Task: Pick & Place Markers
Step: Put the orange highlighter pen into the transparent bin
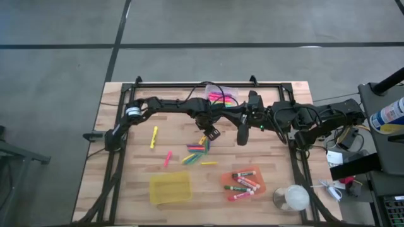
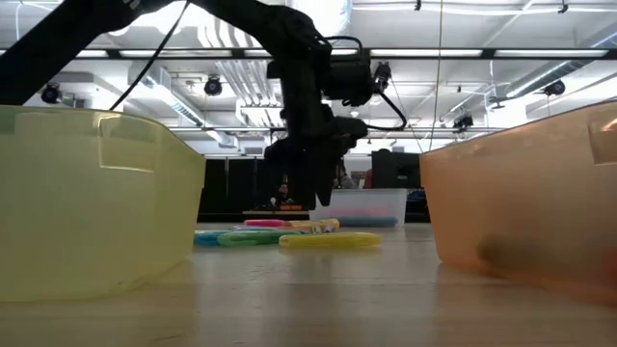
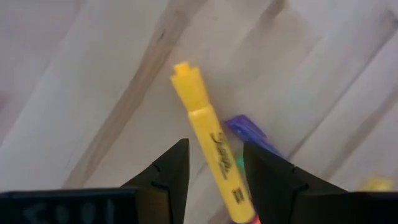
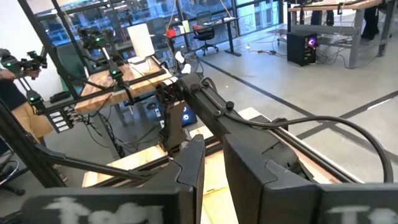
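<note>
Yellow highlighter between spread left pincer fingers; purple marker beside; right pincer narrow, aloft.

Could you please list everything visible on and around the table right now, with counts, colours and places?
yellow bin: one, translucent yellow, front of table, nothing visible inside.
orange bin: one, translucent orange, front right, holding about five white-barrelled markers.
clear bin: one, back centre, pink markers inside.
loose markers: a mixed pile at table centre, plus a yellow one and a pink one to its left.
yellow highlighter: one, lying between the left jaws.
clear round container: one, front right corner.
left gripper: jaws open, over the pile.
right gripper: raised at centre right, holding nothing.
</note>
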